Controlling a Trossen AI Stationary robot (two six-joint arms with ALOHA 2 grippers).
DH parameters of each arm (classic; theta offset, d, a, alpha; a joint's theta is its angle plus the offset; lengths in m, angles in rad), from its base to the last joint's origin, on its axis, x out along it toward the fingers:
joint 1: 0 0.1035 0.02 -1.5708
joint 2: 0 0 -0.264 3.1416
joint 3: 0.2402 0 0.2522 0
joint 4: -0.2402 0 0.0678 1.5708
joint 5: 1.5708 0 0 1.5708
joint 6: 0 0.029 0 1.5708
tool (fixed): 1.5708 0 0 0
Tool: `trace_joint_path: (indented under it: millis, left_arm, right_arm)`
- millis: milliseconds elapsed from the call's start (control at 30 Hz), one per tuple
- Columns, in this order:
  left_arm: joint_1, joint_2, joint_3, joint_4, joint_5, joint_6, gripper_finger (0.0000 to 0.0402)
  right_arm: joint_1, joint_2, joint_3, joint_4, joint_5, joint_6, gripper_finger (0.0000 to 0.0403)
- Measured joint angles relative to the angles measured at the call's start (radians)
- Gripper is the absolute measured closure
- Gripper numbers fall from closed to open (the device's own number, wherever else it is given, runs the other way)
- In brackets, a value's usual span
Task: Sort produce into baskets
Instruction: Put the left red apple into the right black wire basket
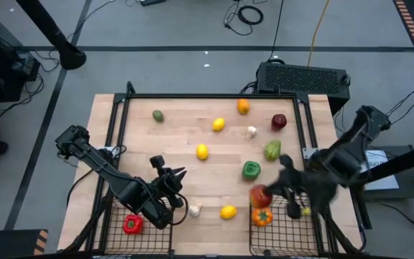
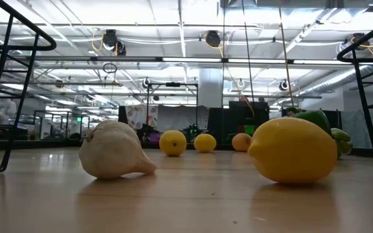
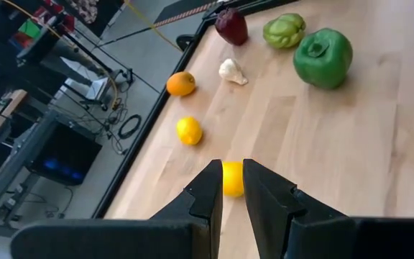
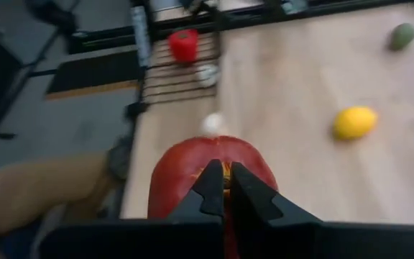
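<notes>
My right gripper (image 1: 270,190) (image 4: 226,181) hangs at the near right, over the far edge of the right basket (image 1: 286,232), shut on a red, lobed piece of produce (image 1: 260,194). An orange piece (image 1: 262,216) lies in that basket. The left basket (image 1: 111,224) (image 4: 165,72) holds a red pepper (image 1: 131,225) and a white bulb (image 4: 205,72). My left gripper (image 1: 175,180) (image 3: 232,188) hovers at the near left, its fingers a narrow gap apart with nothing between them. On the table lie lemons (image 1: 202,151), a garlic bulb (image 1: 194,210) and a green pepper (image 1: 251,170). My right gripper pinches the top middle of the red piece (image 4: 225,167) between its two fingers, coming at it slanting down from above. The fingers hide the exact spot. The piece hangs below the fingertips, clear of the table and the basket.
Farther back on the wood lie an orange (image 1: 243,106), a red onion (image 1: 279,121), a second garlic bulb (image 1: 251,132), a pale green piece (image 1: 272,150) and a dark green one (image 1: 158,116). A lemon (image 1: 228,211) lies between the baskets. A black frame (image 1: 214,96) borders the table.
</notes>
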Motion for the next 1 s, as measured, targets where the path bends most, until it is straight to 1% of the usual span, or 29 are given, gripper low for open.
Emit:
trace_joint_path:
  millis: [133, 233, 433, 600, 767, 1000]
  left_arm:
    - [0.000, 0.000, 0.000, 0.026, 0.005, 0.000, 0.0336]
    - [0.000, 0.000, 0.000, 0.040, 0.006, 0.000, 0.0336]
    - [0.000, 0.000, 0.000, 0.065, 0.026, 0.000, 0.0336]
    - [0.001, 0.000, 0.000, 0.091, 0.026, 0.001, 0.0336]
    - [0.001, 0.000, 0.000, 0.097, 0.026, 0.001, 0.0336]
    - [0.002, 0.000, 0.000, 0.097, 0.026, 0.000, 0.0336]
  right_arm:
    - [0.175, 0.022, 0.000, -0.058, 0.061, 0.167, 0.0402]
    - [0.281, 0.054, 0.000, -0.130, 0.105, 0.316, 0.0402]
    - [0.416, 0.155, 0.000, -0.270, 0.111, 0.594, 0.0402]
    - [0.472, 0.250, 0.000, -0.383, 0.143, 0.787, 0.0402]
    - [0.482, 0.354, 0.000, -0.489, 0.141, 0.949, 0.0402]
    - [0.481, 0.465, 0.000, -0.527, 0.132, 1.033, 0.0402]
